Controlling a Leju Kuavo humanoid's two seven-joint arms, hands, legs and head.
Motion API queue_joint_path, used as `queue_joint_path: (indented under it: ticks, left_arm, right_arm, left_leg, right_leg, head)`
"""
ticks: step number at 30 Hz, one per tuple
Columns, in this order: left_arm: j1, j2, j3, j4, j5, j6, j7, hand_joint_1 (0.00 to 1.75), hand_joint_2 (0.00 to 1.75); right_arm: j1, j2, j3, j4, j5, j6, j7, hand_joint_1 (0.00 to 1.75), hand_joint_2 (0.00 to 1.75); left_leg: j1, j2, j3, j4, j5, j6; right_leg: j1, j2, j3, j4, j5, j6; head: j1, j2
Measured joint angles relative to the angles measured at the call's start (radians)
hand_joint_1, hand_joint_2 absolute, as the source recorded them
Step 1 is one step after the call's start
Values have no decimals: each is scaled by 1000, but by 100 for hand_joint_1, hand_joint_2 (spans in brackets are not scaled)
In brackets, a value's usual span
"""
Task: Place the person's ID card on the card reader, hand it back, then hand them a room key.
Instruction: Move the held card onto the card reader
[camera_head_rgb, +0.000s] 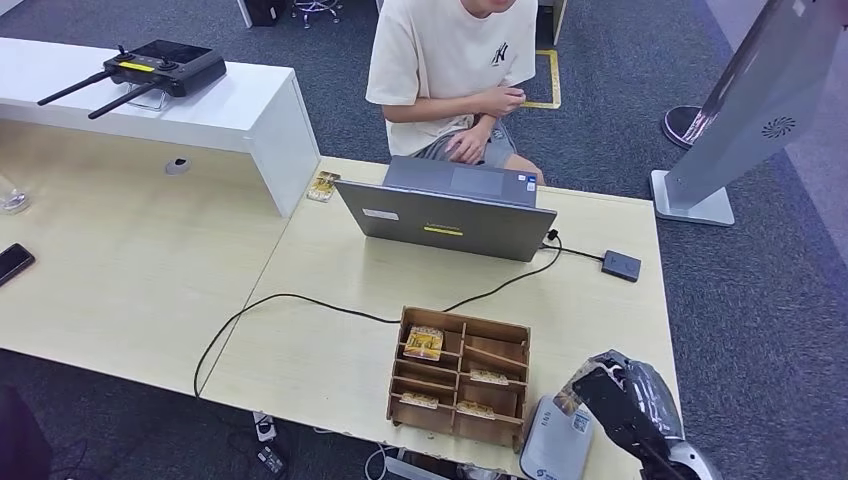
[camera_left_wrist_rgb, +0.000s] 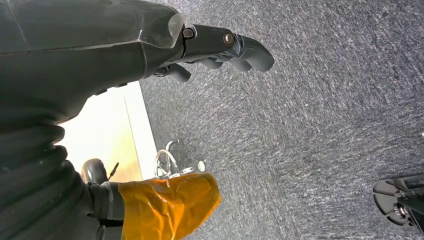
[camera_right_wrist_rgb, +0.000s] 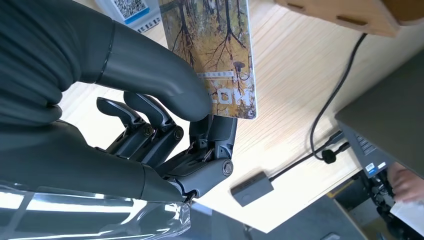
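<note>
Presently right hand (camera_right_wrist_rgb: 165, 130) pinches room key (camera_right_wrist_rgb: 215, 55) near table edge (camera_head_rgb: 668, 330).

A light wood-grain table (camera_head_rgb: 330, 370) stood on grey carpet (camera_head_rgb: 760, 300). Just beside the right hand (camera_head_rgb: 625, 400), toward the table's middle, lay a white card reader (camera_head_rgb: 555, 440); past that sat a wooden compartment box (camera_head_rgb: 460, 375). Well beyond the hand lay a small dark device (camera_head_rgb: 621, 265) on a cable, and farther off an open grey laptop (camera_head_rgb: 450, 210). A black cable (camera_head_rgb: 270, 305) crossed the tabletop.
</note>
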Motion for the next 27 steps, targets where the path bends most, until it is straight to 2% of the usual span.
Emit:
queue_joint_path:
  ticks: [7, 14, 21, 27]
  left_arm:
    - [0, 0, 4, 0, -2, -3, -2, 0, 175]
    - [0, 2, 13, 0, -8, -7, -12, 0, 175]
    - [-2, 7, 14, 0, -15, -8, -14, 0, 175]
    - [-5, 8, 13, 0, -22, -10, -17, 0, 175]
  right_arm:
    - [1, 0, -37, -2, -162, 70, -49, 175, 175]
    - [3, 0, -40, -10, -445, 196, -96, 175, 175]
    - [-7, 0, -26, -10, -654, 276, -120, 175, 175]
    - [-63, 0, 11, -9, -830, 346, -130, 175, 175]
  left_leg:
    - [0, 0, 0, 0, 0, 0]
    - [0, 0, 0, 0, 0, 0]
    - [0, 0, 0, 0, 0, 0]
    - [0, 0, 0, 0, 1, 0]
  right_leg:
    - [0, 0, 0, 0, 0, 0]
    - [0, 0, 0, 0, 0, 0]
    - [0, 0, 0, 0, 0, 0]
    - [0, 0, 0, 0, 0, 0]
  head:
    - [0, 0]
    - [0, 0]
    - [0, 0]
    - [0, 0]
